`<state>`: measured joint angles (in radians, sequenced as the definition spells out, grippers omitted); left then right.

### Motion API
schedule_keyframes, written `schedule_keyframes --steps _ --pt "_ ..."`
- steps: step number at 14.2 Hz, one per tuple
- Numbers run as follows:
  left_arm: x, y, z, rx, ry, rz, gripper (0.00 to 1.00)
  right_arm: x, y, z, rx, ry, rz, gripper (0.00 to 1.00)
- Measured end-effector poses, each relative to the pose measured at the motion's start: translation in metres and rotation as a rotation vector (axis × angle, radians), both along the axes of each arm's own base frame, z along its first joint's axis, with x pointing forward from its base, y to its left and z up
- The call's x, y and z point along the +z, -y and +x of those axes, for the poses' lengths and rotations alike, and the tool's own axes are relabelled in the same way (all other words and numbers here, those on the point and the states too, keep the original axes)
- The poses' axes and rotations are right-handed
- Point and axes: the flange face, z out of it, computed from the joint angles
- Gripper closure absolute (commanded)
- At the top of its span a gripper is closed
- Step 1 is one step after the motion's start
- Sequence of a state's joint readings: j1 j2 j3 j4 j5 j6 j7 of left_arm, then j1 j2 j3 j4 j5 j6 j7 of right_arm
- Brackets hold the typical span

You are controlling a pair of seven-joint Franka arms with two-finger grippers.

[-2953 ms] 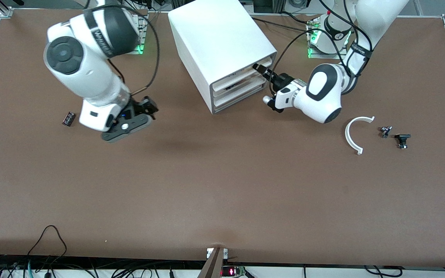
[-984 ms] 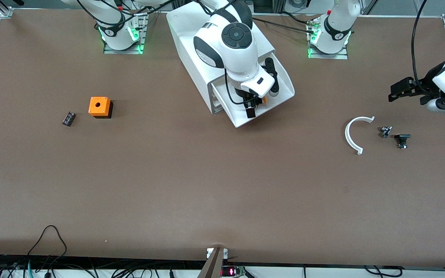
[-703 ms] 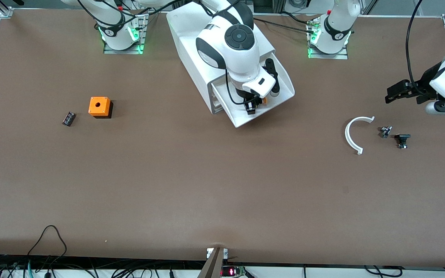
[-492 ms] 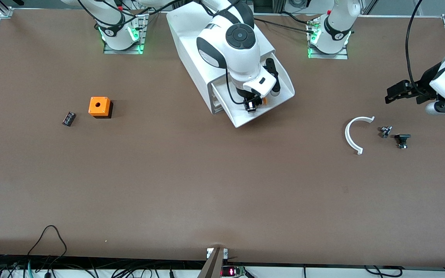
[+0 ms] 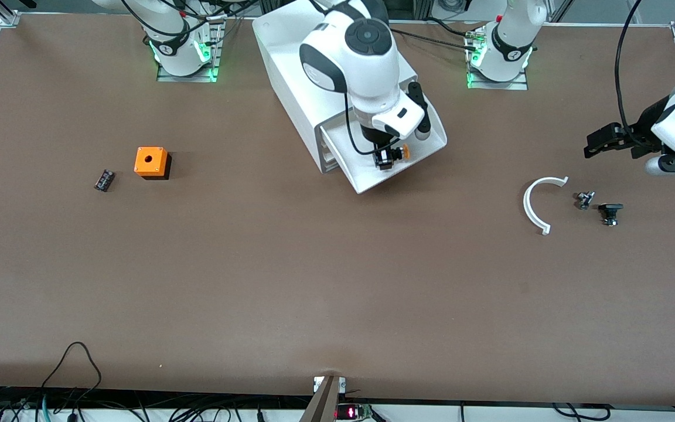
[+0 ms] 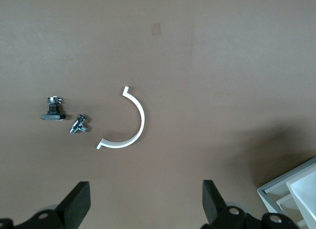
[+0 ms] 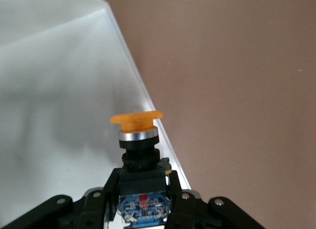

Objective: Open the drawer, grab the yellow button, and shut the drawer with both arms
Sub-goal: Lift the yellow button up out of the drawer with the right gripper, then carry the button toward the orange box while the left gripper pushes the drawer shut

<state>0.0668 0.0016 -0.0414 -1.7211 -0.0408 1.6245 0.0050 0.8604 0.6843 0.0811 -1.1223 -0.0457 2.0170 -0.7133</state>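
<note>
The uppermost drawer (image 5: 425,143) of the white cabinet (image 5: 326,64) is standing pulled out. Over its tray, the right end effector (image 5: 385,159) is gripping the orange-capped push button (image 5: 399,153) by its black body. The left end effector (image 5: 598,143) is waiting with fingers spread wide over the tabletop (image 5: 314,281) above a white curved clip (image 5: 539,202).

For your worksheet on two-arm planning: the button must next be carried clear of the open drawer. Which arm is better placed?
Right. Its pincer is shut on the button over the drawer. The left pincer hangs open over the table's left-arm end.
</note>
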Motion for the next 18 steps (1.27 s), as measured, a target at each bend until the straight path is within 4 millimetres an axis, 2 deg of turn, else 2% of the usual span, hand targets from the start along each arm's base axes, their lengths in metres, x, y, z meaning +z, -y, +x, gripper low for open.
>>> schedule_keyframes --steps 2,3,4,6,7,9,12,14,16,18 --pt "-0.010 0.002 0.003 -0.005 -0.025 -0.001 0.00 0.029 0.019 0.015 -0.133 0.021 0.025 0.80" --pt "-0.016 0.004 0.002 -0.009 -0.054 -0.003 0.00 0.040 0.040 0.031 -0.213 0.028 0.028 0.80" --pt "-0.022 0.007 0.001 -0.015 -0.083 -0.003 0.00 0.048 0.068 0.053 -0.295 0.028 0.028 0.79" --pt "-0.036 0.017 0.006 0.002 -0.110 -0.001 0.00 0.049 0.141 0.101 -0.464 0.011 0.008 0.79" --pt "-0.045 0.023 0.012 0.029 -0.105 -0.002 0.00 0.042 0.178 0.121 -0.553 -0.005 -0.009 0.79" --pt "-0.065 0.052 0.027 0.070 -0.080 -0.006 0.00 0.020 0.241 0.143 -0.761 -0.056 -0.041 0.79" --pt "-0.105 0.124 0.032 0.143 -0.047 -0.008 0.00 -0.021 0.313 0.149 -1.081 -0.140 -0.098 0.79" --pt "-0.131 0.167 0.023 0.190 -0.025 -0.016 0.00 -0.056 0.361 0.153 -1.246 -0.168 -0.154 0.79" --pt "-0.154 0.197 0.010 0.234 -0.010 -0.023 0.00 -0.087 0.417 0.159 -1.345 -0.178 -0.193 0.79" --pt "-0.173 0.229 -0.009 0.266 -0.010 -0.027 0.00 -0.110 0.472 0.165 -1.379 -0.173 -0.206 0.77"
